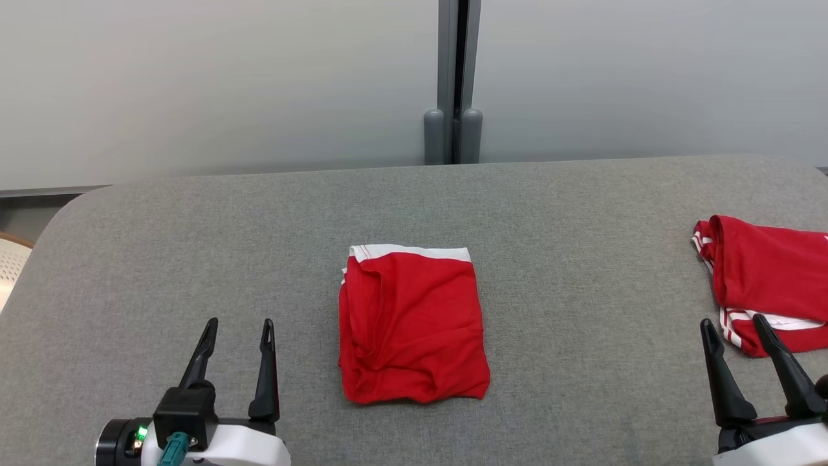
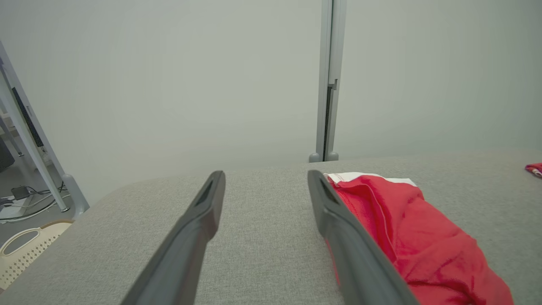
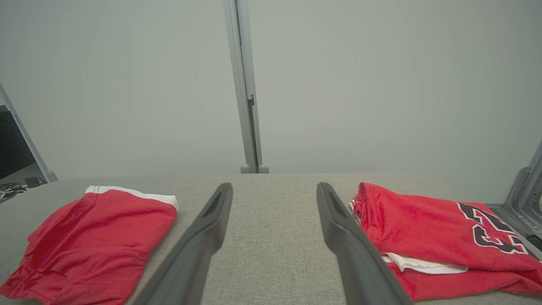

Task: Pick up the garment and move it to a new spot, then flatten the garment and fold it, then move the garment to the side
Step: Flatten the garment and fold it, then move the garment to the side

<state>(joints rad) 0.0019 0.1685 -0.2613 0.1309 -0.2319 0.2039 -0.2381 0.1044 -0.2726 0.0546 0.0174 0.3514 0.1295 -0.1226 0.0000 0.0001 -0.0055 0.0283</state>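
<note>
A red garment (image 1: 411, 323) with a white band along its far edge lies folded into a rectangle at the middle of the grey padded table (image 1: 582, 213). It also appears at the right of the left wrist view (image 2: 415, 237) and at the left of the right wrist view (image 3: 97, 241). My left gripper (image 1: 237, 330) rests open at the lower left, a hand's width left of the garment, nothing between its fingers (image 2: 199, 228). At the lower right my right gripper (image 1: 735, 329) is open and empty, its fingers (image 3: 338, 228) well to the right of the garment.
A second folded red garment (image 1: 770, 278) with white trim and dark numerals (image 3: 487, 224) lies at the table's right edge, just beyond my right gripper. A pale perforated basket (image 2: 25, 250) stands on the floor off the table's left end. A grey partition wall (image 1: 226, 84) backs the table.
</note>
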